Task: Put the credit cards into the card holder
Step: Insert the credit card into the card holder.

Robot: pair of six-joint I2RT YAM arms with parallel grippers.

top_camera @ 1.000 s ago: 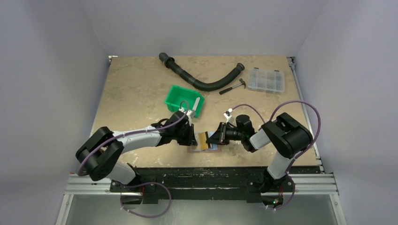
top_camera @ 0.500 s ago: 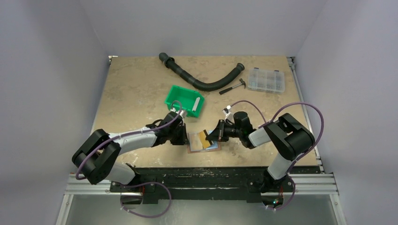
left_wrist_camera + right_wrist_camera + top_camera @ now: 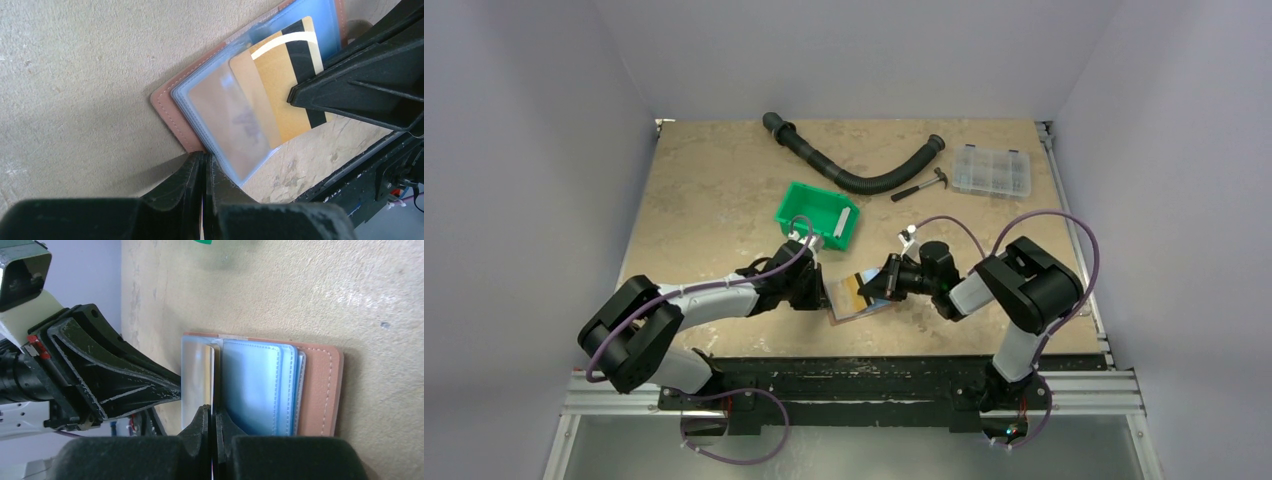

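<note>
Tan tabletop (image 3: 724, 180); card holder (image 3: 172, 112), gold card (image 3: 285, 100), print (image 3: 245, 120) illegible

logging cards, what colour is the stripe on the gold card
Black, running across the yellow-gold card; clearest in the left wrist view.

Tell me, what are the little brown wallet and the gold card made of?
The card holder looks like matte leather or imitation leather: grainy tan-brown cover with a stitched edge. Its sleeves look like clear, glossy soft plastic. The gold card looks like smooth stiff plastic with a black stripe.
</note>
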